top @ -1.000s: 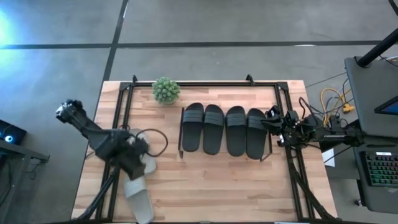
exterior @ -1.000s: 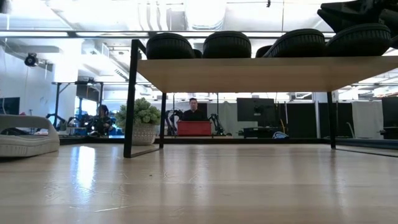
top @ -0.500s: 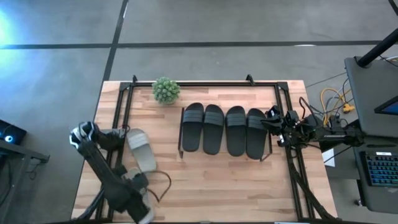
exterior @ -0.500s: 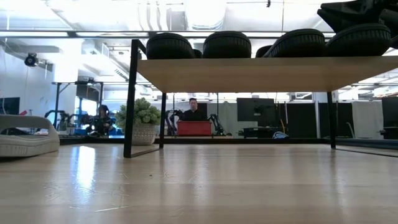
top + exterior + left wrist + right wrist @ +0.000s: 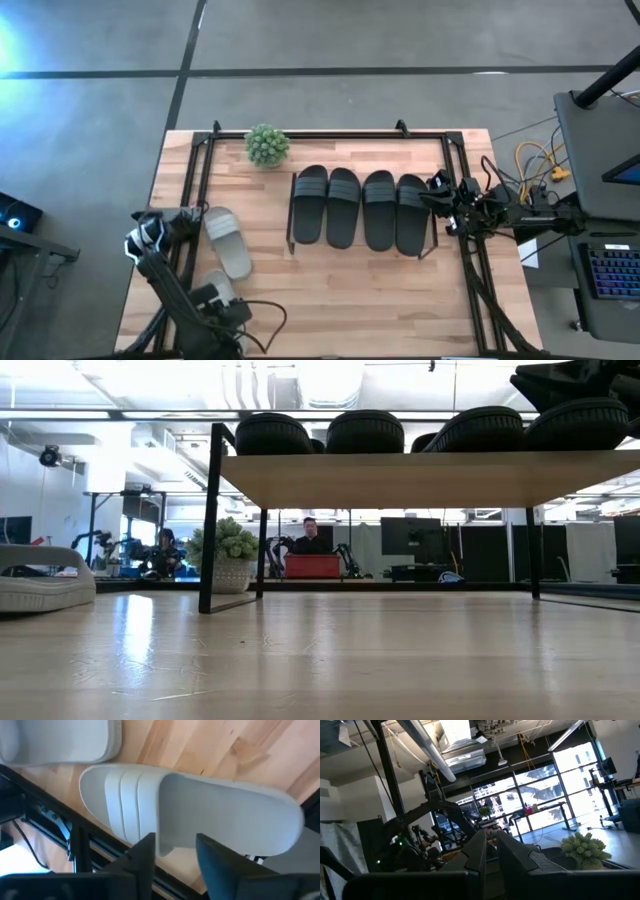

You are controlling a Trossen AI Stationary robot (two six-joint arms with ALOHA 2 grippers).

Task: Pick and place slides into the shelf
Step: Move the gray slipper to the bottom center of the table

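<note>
High view: straight down over whole counter. Low view: counter height, level, facing room. Both share shelf. Left wrist view: close on pale slide.

Four black slides racked on shelf.
I see one beige slide on table left of it; left claw over the second, near front edge.
</note>
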